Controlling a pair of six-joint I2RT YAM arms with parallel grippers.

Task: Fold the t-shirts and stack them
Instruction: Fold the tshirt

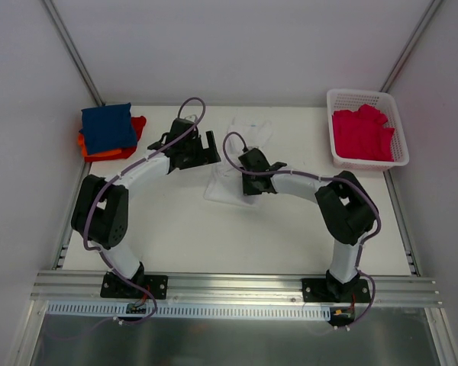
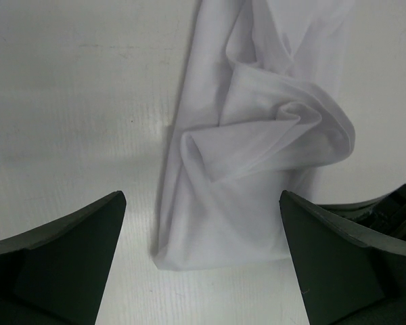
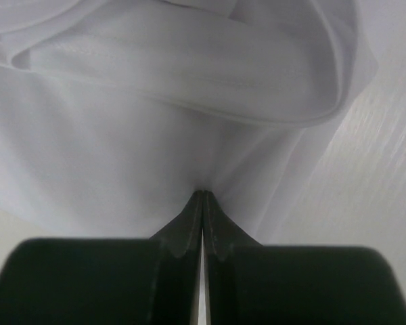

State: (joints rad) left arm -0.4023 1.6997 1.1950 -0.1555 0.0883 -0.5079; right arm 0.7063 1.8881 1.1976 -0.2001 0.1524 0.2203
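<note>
You have the white t-shirt [image 1: 223, 189] bunched mid-worktop [image 1: 175, 229], long axis running far to near, its near end pinched in the closed right jaws, while the wide-open, empty left jaws face its left edge, just beside it.

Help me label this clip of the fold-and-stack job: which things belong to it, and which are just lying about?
Part of the job:
white t-shirt, pinched by the right gripper
navy t-shirt, folded on the orange-red t-shirt
crimson-pink t-shirts
left gripper, open

Just lying about:
white basket, holding the crimson-pink ones
</note>
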